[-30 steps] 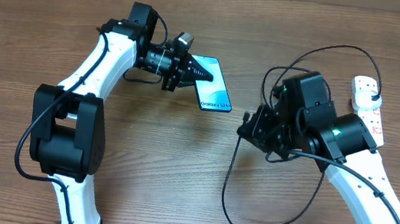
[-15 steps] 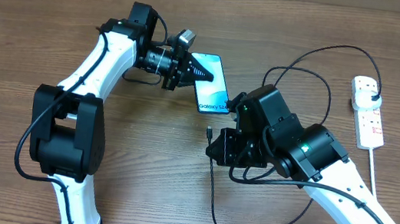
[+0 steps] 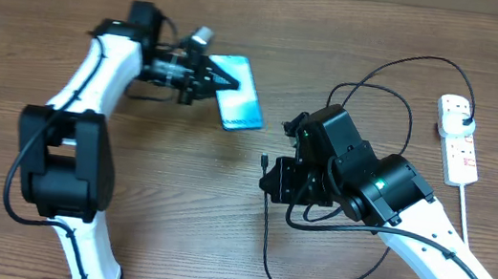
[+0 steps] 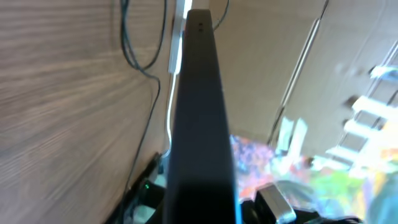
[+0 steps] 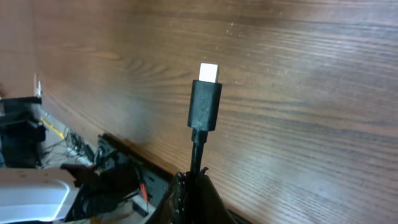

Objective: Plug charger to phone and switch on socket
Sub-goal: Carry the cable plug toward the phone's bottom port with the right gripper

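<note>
— Where is the charger (image 5: 205, 104)?
— Its connector tip (image 3: 265, 161) sticks up out of the right gripper (image 5: 193, 186), whose fingers are pressed together on the black cable just below the connector. The metal end is bare and touches nothing. From the gripper, the cable loops loosely over the table (image 3: 171, 216).

— And the other end of it?
— The white plug (image 3: 466, 112) sits in the end outlet of the socket (image 3: 460, 156), the outlet farthest from the robot. The socket lies near the table's right edge, with its thick white cord (image 3: 465, 202) trailing off its near end. Whether any switch is on I cannot tell.

— Anything in the other outlets?
— They are too small to make out.

— The phone (image 3: 237, 106)?
— Over on the left, well apart from the connector tip, with its bright blue screen facing up. The left gripper (image 3: 214, 81) is clamped on one long edge of it. The left wrist view shows the phone edge-on as a dark slab. It is lifted off the wood.
</note>
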### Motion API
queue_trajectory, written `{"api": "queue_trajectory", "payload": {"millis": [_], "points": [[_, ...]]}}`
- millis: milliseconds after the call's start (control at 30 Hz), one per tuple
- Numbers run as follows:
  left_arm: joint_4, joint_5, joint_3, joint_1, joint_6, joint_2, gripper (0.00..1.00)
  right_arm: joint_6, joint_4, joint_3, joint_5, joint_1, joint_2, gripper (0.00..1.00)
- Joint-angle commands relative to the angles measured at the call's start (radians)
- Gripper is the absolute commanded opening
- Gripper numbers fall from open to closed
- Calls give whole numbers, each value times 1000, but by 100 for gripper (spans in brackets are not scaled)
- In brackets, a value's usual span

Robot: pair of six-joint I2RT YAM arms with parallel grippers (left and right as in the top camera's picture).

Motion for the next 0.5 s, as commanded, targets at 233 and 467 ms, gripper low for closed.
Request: {"api": "queue_trajectory", "payload": {"millis": [233, 467], "points": [[-307, -55, 27, 70, 166, -9, 4, 68, 93, -2, 46, 1, -22, 4], [-397, -161, 27, 70, 167, -9, 4, 68, 72, -2, 45, 1, -22, 4]]}}
